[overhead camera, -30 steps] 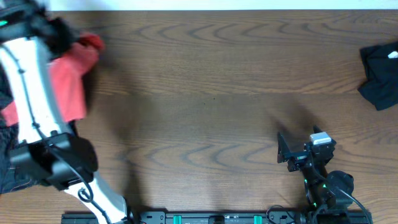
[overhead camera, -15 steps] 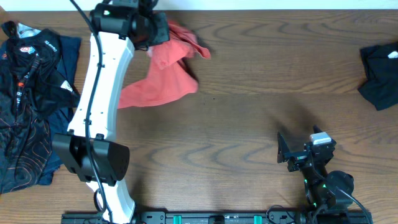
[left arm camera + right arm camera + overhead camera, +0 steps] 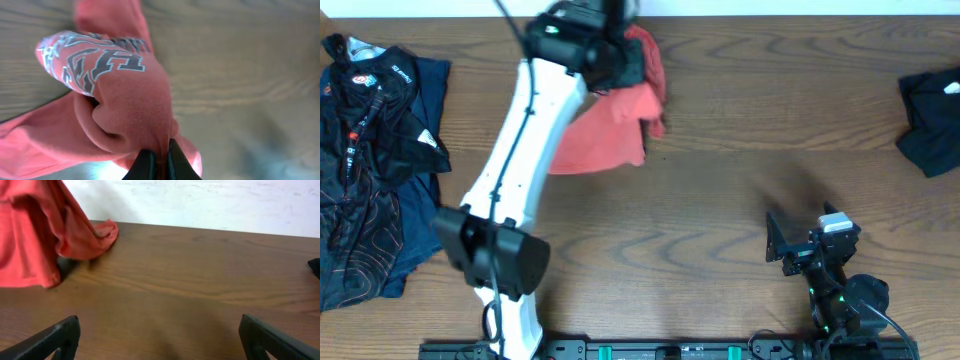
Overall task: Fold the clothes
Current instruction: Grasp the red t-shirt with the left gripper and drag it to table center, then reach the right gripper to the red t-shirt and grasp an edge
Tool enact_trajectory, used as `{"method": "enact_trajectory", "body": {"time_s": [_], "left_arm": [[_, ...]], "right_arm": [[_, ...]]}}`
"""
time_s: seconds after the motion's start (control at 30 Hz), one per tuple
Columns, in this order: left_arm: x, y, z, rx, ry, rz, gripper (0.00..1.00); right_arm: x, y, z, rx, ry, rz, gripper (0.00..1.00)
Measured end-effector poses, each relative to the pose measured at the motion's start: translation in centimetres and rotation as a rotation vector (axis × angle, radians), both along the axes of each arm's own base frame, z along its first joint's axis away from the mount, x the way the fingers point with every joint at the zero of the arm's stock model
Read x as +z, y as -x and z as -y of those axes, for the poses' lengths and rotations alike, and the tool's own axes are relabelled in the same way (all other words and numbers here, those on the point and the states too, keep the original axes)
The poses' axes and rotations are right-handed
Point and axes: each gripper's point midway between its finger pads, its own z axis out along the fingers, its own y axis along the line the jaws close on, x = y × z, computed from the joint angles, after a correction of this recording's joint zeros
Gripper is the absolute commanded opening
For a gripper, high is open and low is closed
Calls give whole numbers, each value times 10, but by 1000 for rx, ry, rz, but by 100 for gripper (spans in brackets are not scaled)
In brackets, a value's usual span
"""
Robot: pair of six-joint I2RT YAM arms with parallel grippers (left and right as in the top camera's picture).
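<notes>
Left gripper [image 3: 161, 150] pinches the crumpled red T-shirt [image 3: 610, 135], which hangs by the desk's [image 3: 720, 200] far edge; right gripper [image 3: 162, 335] spread wide, empty. No fold made yet, everything left

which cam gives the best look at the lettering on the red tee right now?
Left wrist: the lettering fills the upper left, close up on the bunched T-shirt pinched in the left gripper. Overhead shows only plain red cloth partly under the left arm. Right wrist catches hanging folds at its left edge, no print.
</notes>
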Motion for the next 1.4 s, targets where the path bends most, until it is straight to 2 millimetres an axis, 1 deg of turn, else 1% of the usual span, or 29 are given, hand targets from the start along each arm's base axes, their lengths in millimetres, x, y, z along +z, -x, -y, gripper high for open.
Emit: {"method": "enact_trajectory", "body": {"time_s": [0.13, 0.17, 0.2, 0.23, 0.27, 0.3, 0.37, 0.4, 0.5, 0.63, 0.73, 0.83, 0.97, 1.1, 1.17, 1.23, 1.3, 1.37, 1.4], "left_arm": [[-19, 8, 29, -59, -3, -40, 6], [-23, 11, 35, -73, -4, -47, 11], [-26, 13, 40, -84, -7, -52, 23], [-28, 14, 44, -89, -5, -56, 27], [-28, 16, 47, -97, -4, -56, 28], [-28, 17, 49, -99, -2, -56, 31], [-27, 17, 51, -104, 0, -54, 61], [-27, 17, 51, -104, 0, -55, 70], [-28, 18, 49, -96, 1, -61, 75], [-28, 17, 48, -92, -1, -61, 76], [-28, 15, 42, -80, -3, -65, 76], [-32, 10, 22, -39, -13, -91, 76], [-36, 1, -20, 49, -26, -133, 71], [-39, -5, -58, 127, -31, -166, 68], [-40, -7, -70, 153, -32, -177, 68], [-40, -5, -79, 164, -38, -191, 67], [-41, 0, -83, 158, -48, -208, 65], [-43, 8, -85, 146, -62, -235, 63], [-43, 11, -85, 142, -67, -245, 63]], "right_arm": [[0, 0, 0, 0, 0, 0, 99], [0, 0, 0, 0, 0, 0, 99], [0, 0, 0, 0, 0, 0, 99], [0, 0, 0, 0, 0, 0, 99], [0, 0, 0, 0, 0, 0, 99], [0, 0, 0, 0, 0, 0, 99], [0, 0, 0, 0, 0, 0, 99], [0, 0, 0, 0, 0, 0, 99], [0, 0, 0, 0, 0, 2, 99], [1, 0, 2, -9, 2, 4, 99], [7, -2, 2, -13, 2, 29, 99], [7, -2, 1, -7, 1, 28, 99], [9, -2, 3, -16, 6, -25, 99], [27, -5, 3, -19, 14, -132, 99], [41, -11, 1, -7, 16, -208, 99], [55, -19, -3, 12, 15, -290, 99], [67, -32, -9, 41, 10, -390, 99], [74, -44, -16, 75, 0, -491, 99], [73, -50, -21, 99, -12, -569, 99]]}}
